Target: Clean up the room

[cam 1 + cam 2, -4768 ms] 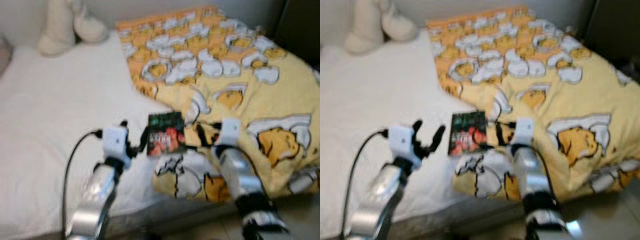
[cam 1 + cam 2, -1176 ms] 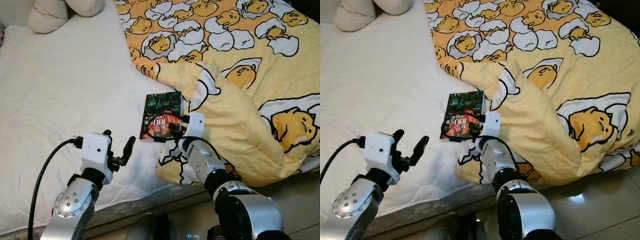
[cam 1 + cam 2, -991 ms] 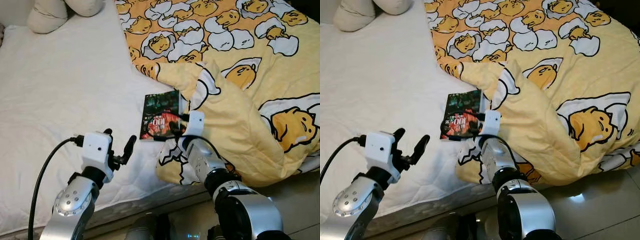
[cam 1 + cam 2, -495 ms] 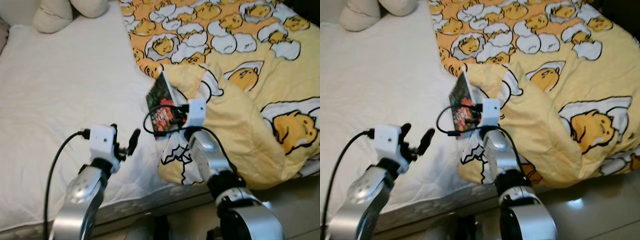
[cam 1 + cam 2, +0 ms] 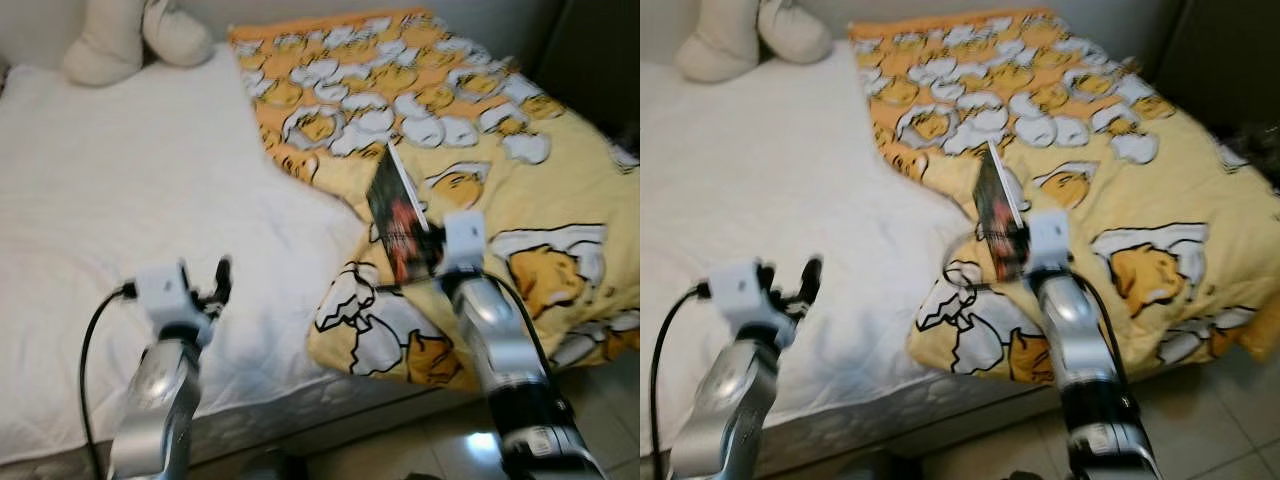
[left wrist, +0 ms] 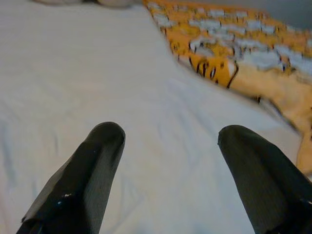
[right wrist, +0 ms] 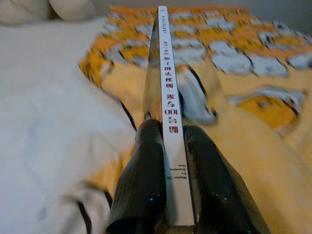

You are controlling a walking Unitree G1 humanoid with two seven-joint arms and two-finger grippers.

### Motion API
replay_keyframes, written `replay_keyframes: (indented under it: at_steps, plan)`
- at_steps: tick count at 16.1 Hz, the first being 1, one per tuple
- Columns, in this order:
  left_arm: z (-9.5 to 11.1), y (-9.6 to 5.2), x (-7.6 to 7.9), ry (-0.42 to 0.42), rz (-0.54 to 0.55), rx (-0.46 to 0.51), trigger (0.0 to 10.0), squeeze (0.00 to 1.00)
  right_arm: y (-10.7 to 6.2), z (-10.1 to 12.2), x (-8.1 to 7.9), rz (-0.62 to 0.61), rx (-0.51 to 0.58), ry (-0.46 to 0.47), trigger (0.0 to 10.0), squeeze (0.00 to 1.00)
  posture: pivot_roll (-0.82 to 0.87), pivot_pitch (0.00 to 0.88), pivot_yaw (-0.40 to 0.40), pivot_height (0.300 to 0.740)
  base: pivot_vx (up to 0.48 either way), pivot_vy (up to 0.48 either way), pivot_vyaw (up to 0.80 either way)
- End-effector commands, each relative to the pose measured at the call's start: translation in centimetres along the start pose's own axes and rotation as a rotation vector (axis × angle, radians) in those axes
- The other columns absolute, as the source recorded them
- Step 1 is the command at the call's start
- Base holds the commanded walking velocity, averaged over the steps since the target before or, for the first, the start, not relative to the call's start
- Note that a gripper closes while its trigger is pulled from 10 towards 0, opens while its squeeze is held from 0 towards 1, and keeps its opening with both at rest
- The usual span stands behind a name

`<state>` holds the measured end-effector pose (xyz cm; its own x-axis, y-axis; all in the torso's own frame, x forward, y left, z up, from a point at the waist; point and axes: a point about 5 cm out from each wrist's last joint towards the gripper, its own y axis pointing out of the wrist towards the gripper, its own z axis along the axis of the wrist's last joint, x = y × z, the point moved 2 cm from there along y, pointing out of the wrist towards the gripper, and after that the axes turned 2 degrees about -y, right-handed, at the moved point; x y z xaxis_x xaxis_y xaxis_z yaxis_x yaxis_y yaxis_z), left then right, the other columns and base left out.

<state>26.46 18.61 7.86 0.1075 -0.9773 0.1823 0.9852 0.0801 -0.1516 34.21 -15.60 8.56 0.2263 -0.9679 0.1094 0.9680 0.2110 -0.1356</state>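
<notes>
Light: soft, even indoor light, fairly bright on the white sheet [image 5: 130,210].
Shadows: faint; dark corner at upper right.
Blur: head views smeared overall; wrist views soft, quilt [image 7: 253,63] out of focus.
Glare: pale sheen on floor tiles [image 5: 470,440].

Looking along our left gripper [image 6: 165,146], we see its two black fingers [image 6: 80,180] spread wide apart with nothing between them. They hang above the white sheet [image 6: 97,83], whose surface is softly wrinkled. Beyond the fingertips, the edge of a yellow-orange blanket [image 6: 243,58] with a white and black cartoon print lies on the sheet, blurred in this view.
</notes>
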Motion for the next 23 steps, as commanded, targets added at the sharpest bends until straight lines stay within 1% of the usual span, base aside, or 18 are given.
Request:
replay_keyframes:
  at_steps: [1, 2, 3, 4, 6, 7, 10, 12, 13, 14, 15, 17, 19, 21, 22, 23]
  plan:
    - [-0.9, -0.1, -0.2, 0.014, -0.028, -0.031, 10.0, 0.0, 0.0, 1.2, -0.2, 0.033, 0.034, -0.038, 0.0, 0.0, -0.12, 0.0, 0.046, 0.74, 0.0, 0.0, 0.0]
    - [-1.5, -0.2, -0.2, 0.012, -0.036, -0.039, 10.0, 0.0, -0.2, 1.1, 0.1, 0.04, 0.023, -0.055, 0.0, 0.0, -0.13, 0.0, 0.037, 0.74, 0.0, 0.0, 0.44]
    - [-1.8, 0.1, 0.1, 0.006, -0.03, -0.039, 10.0, 0.0, -0.2, 0.5, 0.4, 0.043, -0.005, -0.068, 0.0, 0.0, -0.14, 0.0, 0.027, 0.74, 0.0, 0.0, 0.56]
    - [-1.7, 0.6, 0.9, 0.004, -0.031, -0.032, 10.0, 0.0, 0.0, 0.1, 0.5, 0.038, -0.029, -0.035, 0.0, 0.0, -0.14, 0.0, 0.028, 0.74, 0.0, 0.0, 0.49]
    - [-1.6, 1.0, 2.3, 0.032, -0.055, -0.021, 10.0, 0.0, 0.4, 0.1, 0.0, 0.04, -0.021, -0.001, 0.0, 0.0, -0.14, 0.0, 0.045, 0.74, 0.0, 0.0, 0.47]
    - [-1.6, 1.1, 2.5, 0.055, -0.057, -0.025, 10.0, 0.0, 0.7, 0.1, -0.3, 0.035, -0.016, 0.026, 0.0, 0.0, -0.14, 0.0, 0.058, 0.74, 0.0, 0.0, 0.48]
    - [-1.6, 1.1, 1.4, 0.062, -0.029, -0.015, 10.0, 0.0, 0.6, -0.3, -0.2, 0.007, -0.009, 0.061, 0.0, 0.0, -0.14, 0.0, 0.074, 0.74, 0.0, 0.0, 0.46]
    - [-1.4, 1.1, 0.7, 0.074, -0.011, -0.006, 10.0, 0.0, 0.2, -0.8, 0.0, -0.004, -0.012, 0.094, 0.0, 0.0, -0.13, 0.0, 0.086, 0.74, 0.0, 0.0, 0.43]
    - [-1.0, 1.2, 0.5, 0.111, 0.006, 0.011, 10.0, 0.0, -0.3, -1.5, 0.1, -0.015, -0.023, 0.129, 0.0, 0.0, -0.13, 0.0, 0.088, 0.74, 0.0, 0.0, 0.43]
    - [-0.7, 1.2, 0.6, 0.164, 0.007, 0.023, 10.0, 0.0, -0.7, -2.3, 0.4, -0.03, -0.04, 0.154, 0.0, 0.0, -0.13, 0.0, 0.096, 0.74, 0.0, 0.0, 0.43]
    - [-0.6, 1.3, 0.9, 0.187, -0.001, 0.025, 10.0, 0.0, -0.8, -2.6, 0.7, -0.041, -0.05, 0.163, 0.0, 0.0, -0.13, 0.0, 0.102, 0.74, 0.0, 0.0, 0.41]
    - [-0.6, 1.5, 1.4, 0.174, -0.022, 0.028, 10.0, 0.0, -0.5, -2.4, 0.7, -0.047, -0.045, 0.165, 0.0, 0.0, -0.14, 0.0, 0.108, 0.74, 0.0, 0.0, 0.41]
    - [-0.2, 2.0, 1.7, 0.169, -0.045, 0.036, 10.0, 0.0, 0.1, -1.1, 0.3, -0.028, 0.002, 0.093, 0.0, 0.0, -0.14, 0.0, 0.114, 0.74, 0.0, 0.0, 0.41]
    - [0.1, 2.3, 2.0, 0.168, -0.063, 0.043, 10.0, 0.0, 0.3, -0.8, 0.3, -0.033, 0.006, 0.071, 0.0, 0.0, -0.14, 0.0, 0.114, 0.74, 0.0, 0.0, 0.0]
    - [0.4, 2.6, 2.1, 0.155, -0.068, 0.055, 10.0, 0.0, 0.5, -0.8, 0.1, -0.021, 0.0, 0.044, 10.0, 0.0, -0.15, 0.0, 0.12, 0.74, 0.0, 0.319, 0.0]
    - [0.4, 2.6, 2.2, 0.15, -0.068, 0.057, 10.0, 0.0, 0.6, -0.7, -0.1, -0.017, -0.002, 0.046, 10.0, 0.0, -0.15, 0.0, 0.12, 0.74, 0.0, 0.48, 0.0]
